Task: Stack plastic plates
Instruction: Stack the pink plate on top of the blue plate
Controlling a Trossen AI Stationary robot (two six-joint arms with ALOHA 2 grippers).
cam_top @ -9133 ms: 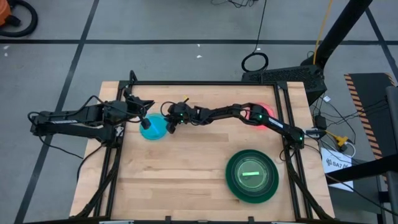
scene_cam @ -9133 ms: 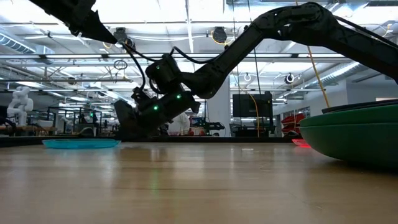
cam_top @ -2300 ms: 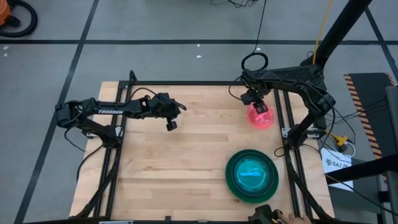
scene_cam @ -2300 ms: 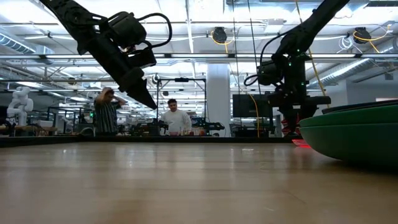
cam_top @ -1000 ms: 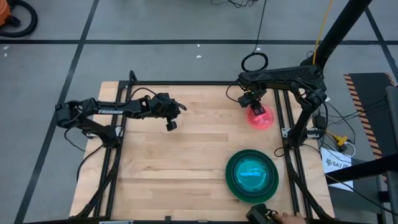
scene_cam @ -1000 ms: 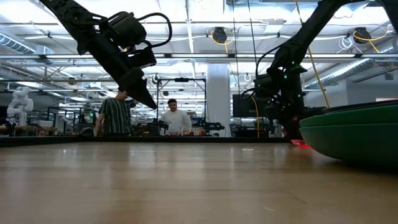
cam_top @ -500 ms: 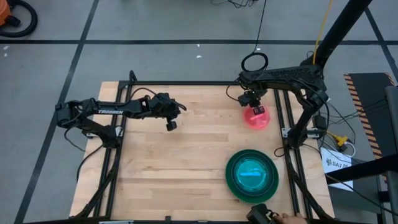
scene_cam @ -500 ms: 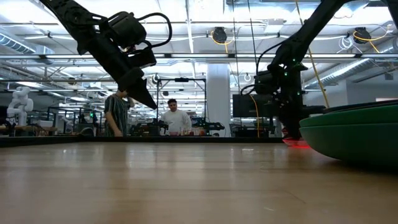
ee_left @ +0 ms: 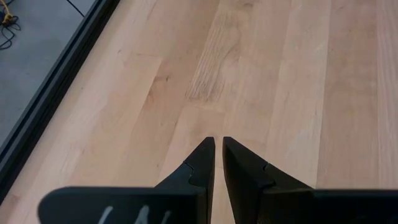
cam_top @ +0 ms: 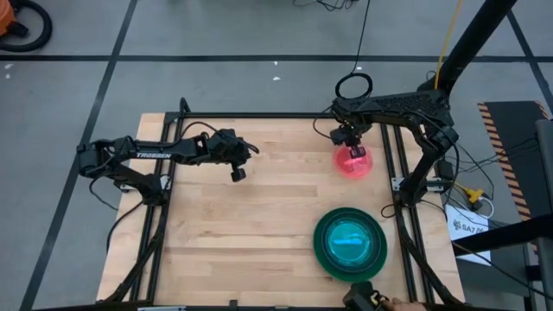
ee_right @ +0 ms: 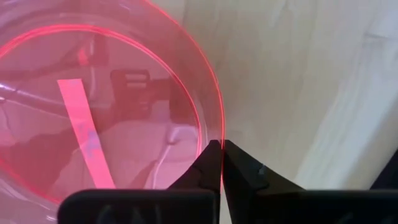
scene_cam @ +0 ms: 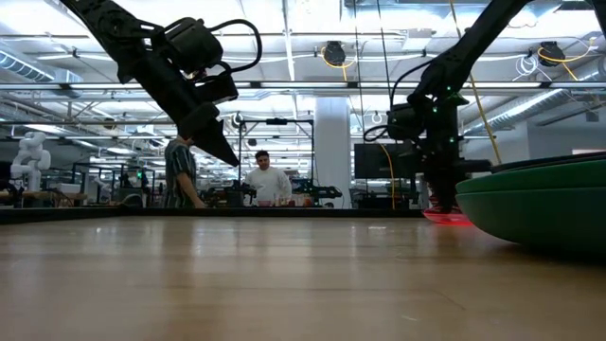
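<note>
Pink plate (cam_top: 355, 162) sits near the table's (cam_top: 259, 233) far right corner in the high view, with the right gripper (cam_top: 352, 143) at its far edge, and the stack (cam_top: 350, 244) of green plates topped by a blue one waits well apart toward the near right. The left gripper (cam_top: 237, 173) hangs idle over bare wood at the left-centre. To do this step well, I judge the carry should go high enough to clear the stack's rim, then end with the plate centred over the blue one.

From the low view, the right gripper (scene_cam: 438, 194) reaches down to the pink plate (scene_cam: 445, 217), which shows only as a thin red sliver just behind the green stack (scene_cam: 540, 208); whether it rests on the wood cannot be told. The left gripper (scene_cam: 222, 152) hangs well above the table.

The left wrist view shows that arm's fingers (ee_left: 202, 165) nearly together with nothing between them, only table below.

The right wrist view gives the grip: both fingers (ee_right: 210, 160) pinched closed on the pink plate's (ee_right: 93, 112) thin rim (a shallow bite, at one edge only). Such a hold lets the plate droop or swing, so a slow, level lift seems wise.
</note>
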